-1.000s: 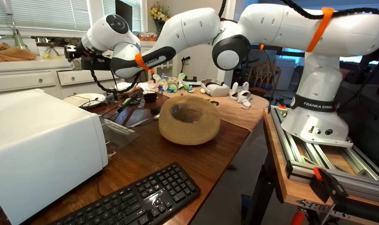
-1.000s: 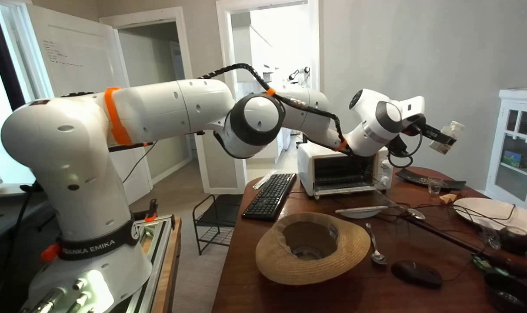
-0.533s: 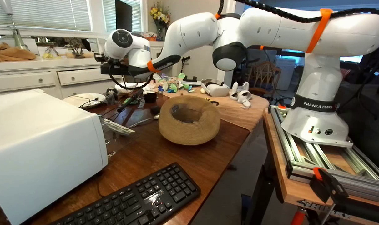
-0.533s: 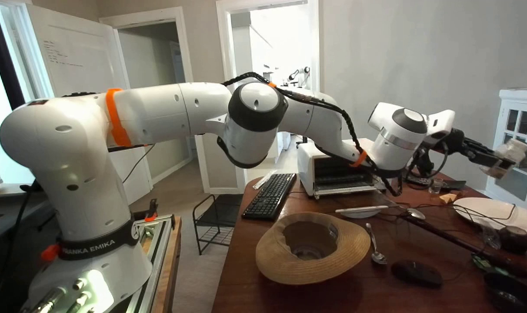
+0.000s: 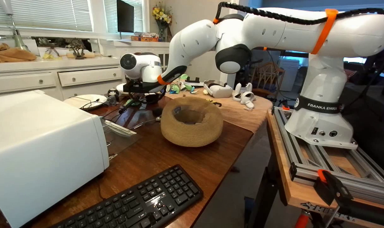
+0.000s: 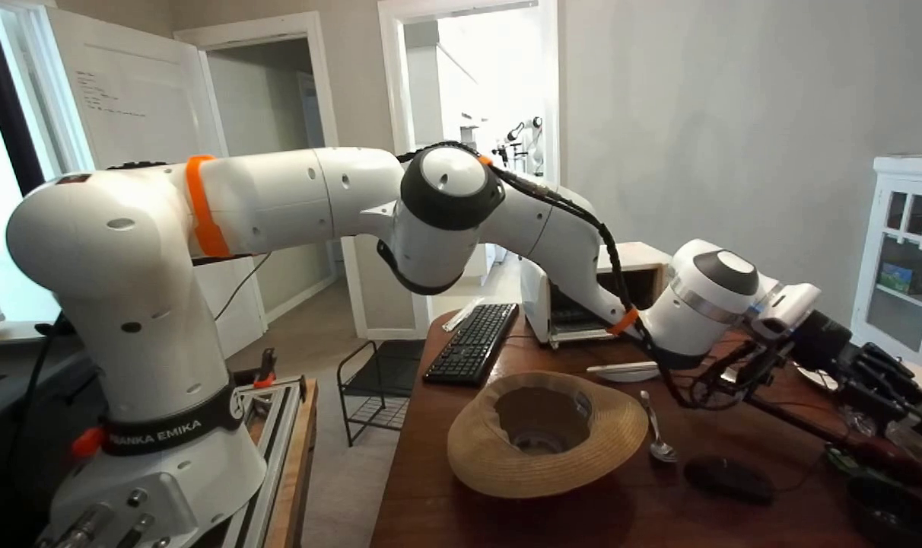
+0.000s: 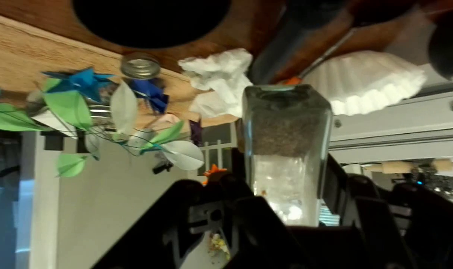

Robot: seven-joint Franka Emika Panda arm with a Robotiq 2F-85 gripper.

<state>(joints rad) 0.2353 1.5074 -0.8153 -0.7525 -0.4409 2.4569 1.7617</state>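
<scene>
Well right of the hat in an exterior view, the claw is clamped on a clear jar w/ brown stuff inside; gap under it hard to judge. Btwn hat & jar: a spoon just beside the hat's brim, then a mouse. Hat sits near the table edge, thin strip of wood btwn. The keyboard is farther back, wider gap to hat.

Clear jar, grey-brown contents, tan hat
</scene>
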